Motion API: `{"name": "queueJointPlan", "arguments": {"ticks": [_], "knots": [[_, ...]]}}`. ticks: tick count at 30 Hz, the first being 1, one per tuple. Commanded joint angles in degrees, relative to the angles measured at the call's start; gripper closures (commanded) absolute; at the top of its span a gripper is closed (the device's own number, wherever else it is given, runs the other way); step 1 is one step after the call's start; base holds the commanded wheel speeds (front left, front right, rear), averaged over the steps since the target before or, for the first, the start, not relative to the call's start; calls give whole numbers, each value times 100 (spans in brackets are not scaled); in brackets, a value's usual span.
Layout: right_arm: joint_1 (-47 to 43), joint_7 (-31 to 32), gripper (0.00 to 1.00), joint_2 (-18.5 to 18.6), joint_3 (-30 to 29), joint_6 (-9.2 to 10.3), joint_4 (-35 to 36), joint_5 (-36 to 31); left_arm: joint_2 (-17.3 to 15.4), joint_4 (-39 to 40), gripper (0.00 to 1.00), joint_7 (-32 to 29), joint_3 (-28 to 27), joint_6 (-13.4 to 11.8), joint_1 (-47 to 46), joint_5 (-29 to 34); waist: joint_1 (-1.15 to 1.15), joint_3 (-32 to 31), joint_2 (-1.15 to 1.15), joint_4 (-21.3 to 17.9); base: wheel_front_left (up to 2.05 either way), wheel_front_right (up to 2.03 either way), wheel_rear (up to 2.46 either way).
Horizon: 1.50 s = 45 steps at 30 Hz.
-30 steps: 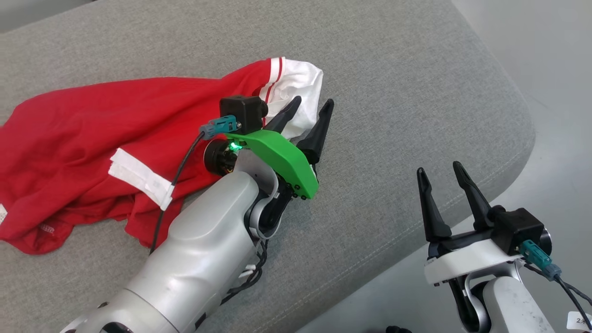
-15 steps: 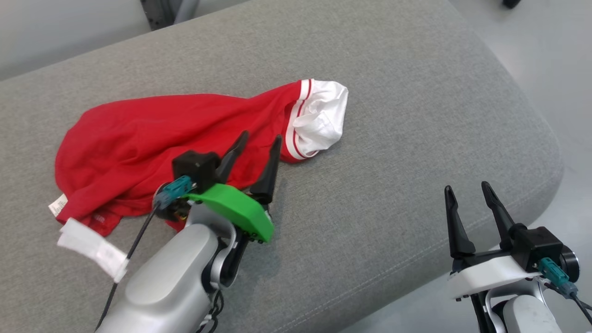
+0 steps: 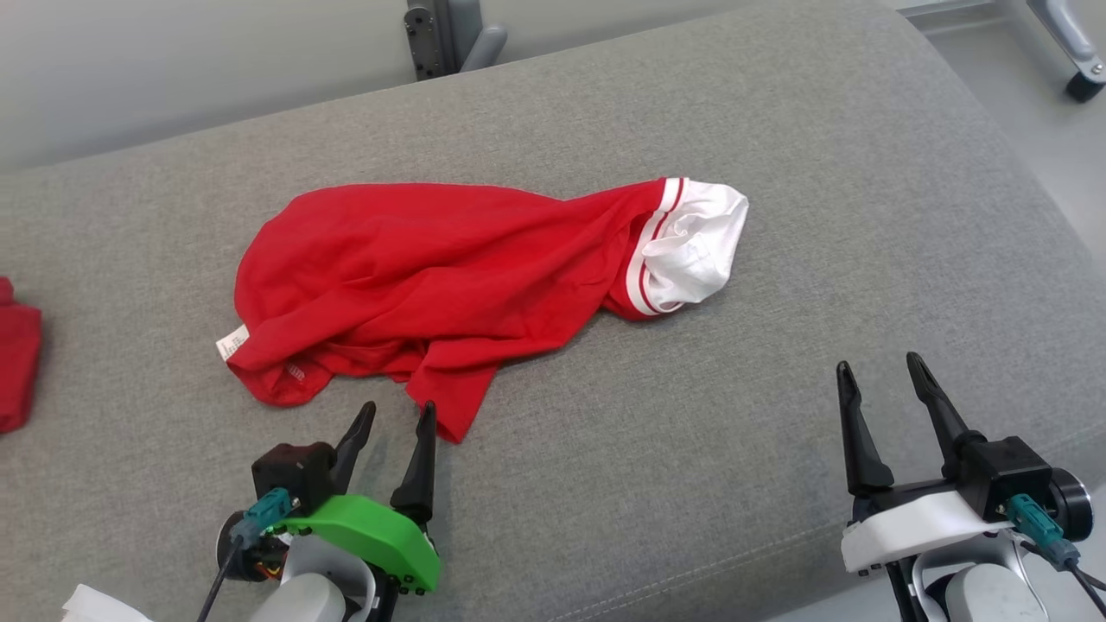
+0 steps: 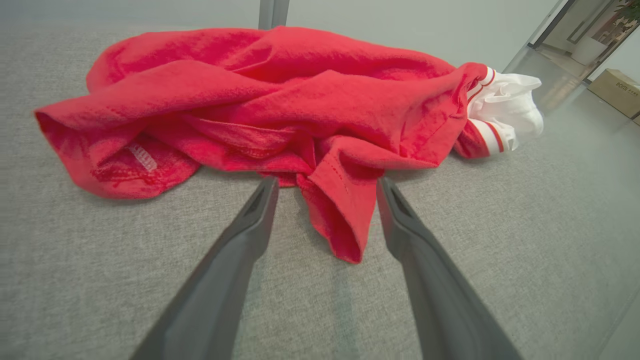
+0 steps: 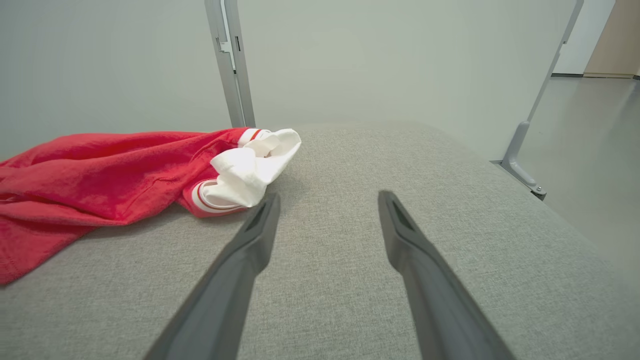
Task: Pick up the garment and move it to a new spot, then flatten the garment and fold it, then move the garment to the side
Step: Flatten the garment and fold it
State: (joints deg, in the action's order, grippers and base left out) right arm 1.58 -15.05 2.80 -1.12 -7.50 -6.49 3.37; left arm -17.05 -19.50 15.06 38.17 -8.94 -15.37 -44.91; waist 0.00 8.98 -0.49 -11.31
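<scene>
**Garment bunched mid-cushion; both tools released and clear of it**

Finding: the red garment (image 3: 432, 268) lies crumpled near the middle of the grey cushion (image 3: 691, 449), its white banded end (image 3: 696, 250) towards the robot's right. The left tool (image 3: 398, 406) stands with jaws spread and nothing between them, just short of the nearest hem flap (image 4: 340, 215). The right tool (image 3: 878, 363) is likewise released and empty, well apart from the cloth at the near right edge.

Assessment: no flattening or folding is evident, and the step in hand appears to be a fresh grasp.

Recommendation: take a single layer at the hem flap rather than the bundled folds behind it. Close low against the cushion so the fabric does not slip out. Bring the right tool to the white banded end so the cloth can be drawn out between two points.

View comparison:
- The head view gives the full outline, a white label (image 3: 232, 343) at the garment's left corner, and a second red item (image 3: 17, 363) at the far left edge.
- The left wrist view shows the flap lying between its fingers in line, with stitching visible.
- The right wrist view shows the bunched white end and a metal post (image 5: 232, 65) behind.
</scene>
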Motion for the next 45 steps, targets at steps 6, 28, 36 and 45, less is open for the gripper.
{"name": "queueJointPlan", "arguments": {"ticks": [6, 28, 36, 45], "knots": [[115, -20, 0, 16, 72, 2, 31, -5, 152, -483, 0, -96, -15, 350, -249, -233, 0, 90, 49, 57, 0, 0, 0], [-45, -20, 0, 15, -51, 2, 19, 104, -450, 155, 100, -853, -545, 1074, -377, -1174, 0, 64, 49, -272, 0, 0, 0], [-99, -20, 0, 16, -30, 2, -12, 110, -1288, 2275, 100, -1654, -994, 642, 9, -1749, 0, -54, 49, -97, 0, 0, 0], [-139, -20, 0, 15, -84, 2, 18, 43, -2210, 3455, 100, -2455, -987, 375, 974, -2149, 0, -72, 49, 131, 0, 0, 0]]}}
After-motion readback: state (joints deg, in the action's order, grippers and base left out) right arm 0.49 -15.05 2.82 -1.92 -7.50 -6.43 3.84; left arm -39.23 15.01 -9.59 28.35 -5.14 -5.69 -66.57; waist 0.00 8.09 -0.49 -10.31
